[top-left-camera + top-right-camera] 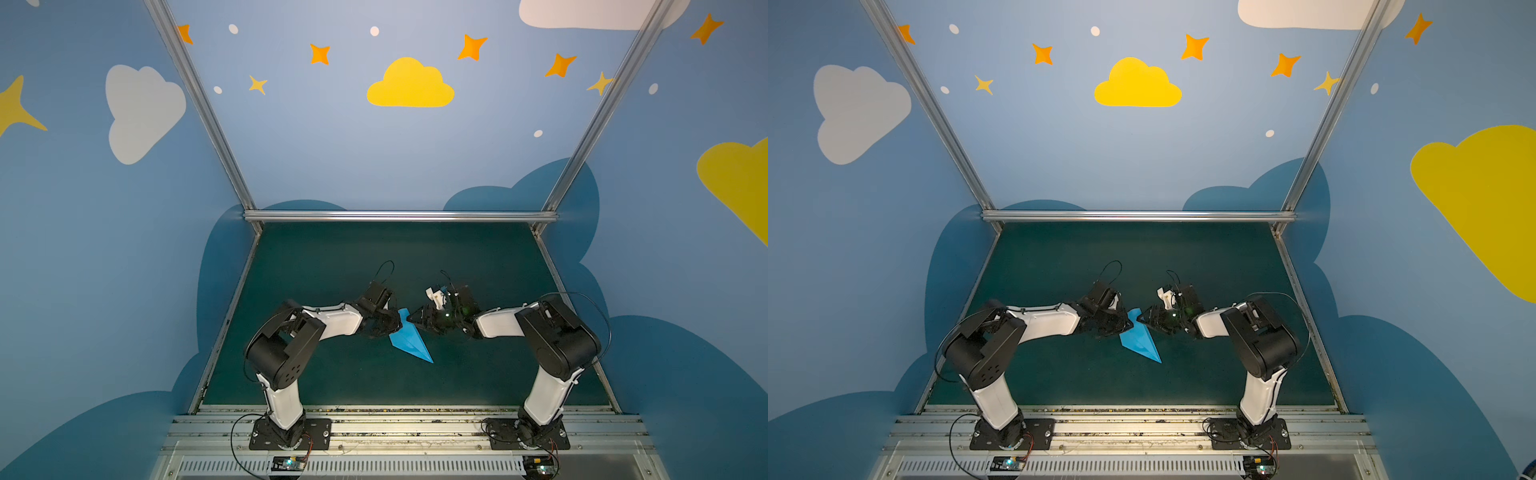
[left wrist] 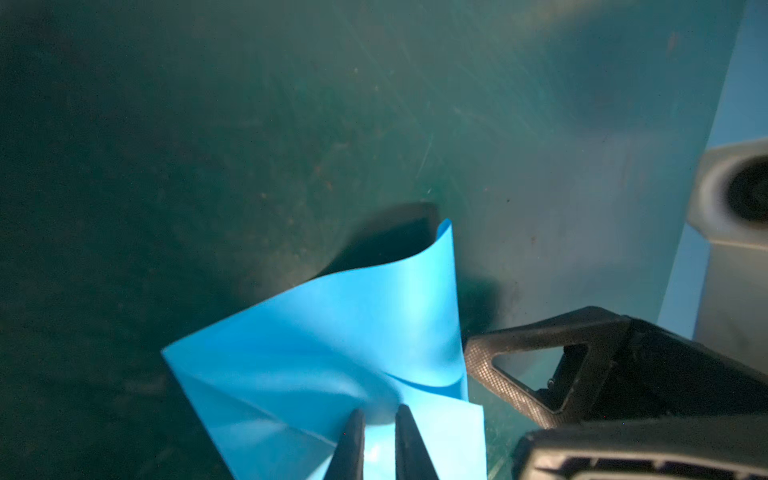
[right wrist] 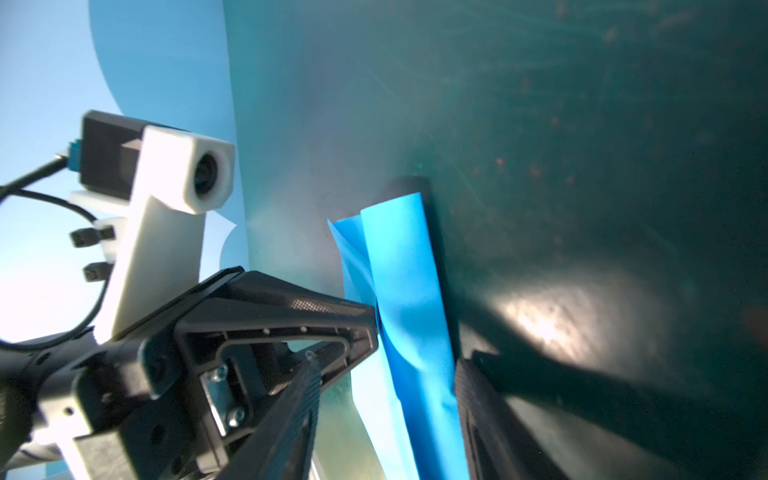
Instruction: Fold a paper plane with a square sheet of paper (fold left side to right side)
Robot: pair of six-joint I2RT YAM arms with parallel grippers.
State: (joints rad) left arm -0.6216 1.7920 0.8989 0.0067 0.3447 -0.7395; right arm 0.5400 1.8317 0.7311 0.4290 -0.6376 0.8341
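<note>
Left wrist view has our left gripper [image 2: 380,417] nipped shut on the tail of the paper plane [image 2: 332,340], while the right wrist view has our right gripper [image 3: 390,365] straddling a raised flap, jaws apart. Out on the green mat [image 1: 332,270] the plane lies near centre, nose toward five o'clock. We judge it featherlight, floppy and quick to crumple, so we'd pinch along firm creases, not loose flaps.

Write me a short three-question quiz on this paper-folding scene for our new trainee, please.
1. True or false: the paper plane lies untouched on the green mat.
2. Which stand wider apart: A the left jaws, B the right jaws?
3. Fill in: the plane's sharp nose points toward the arm ____.
Key: 1 false, the left jaws pinch its wide end; 2 B; 3 bases.
</note>
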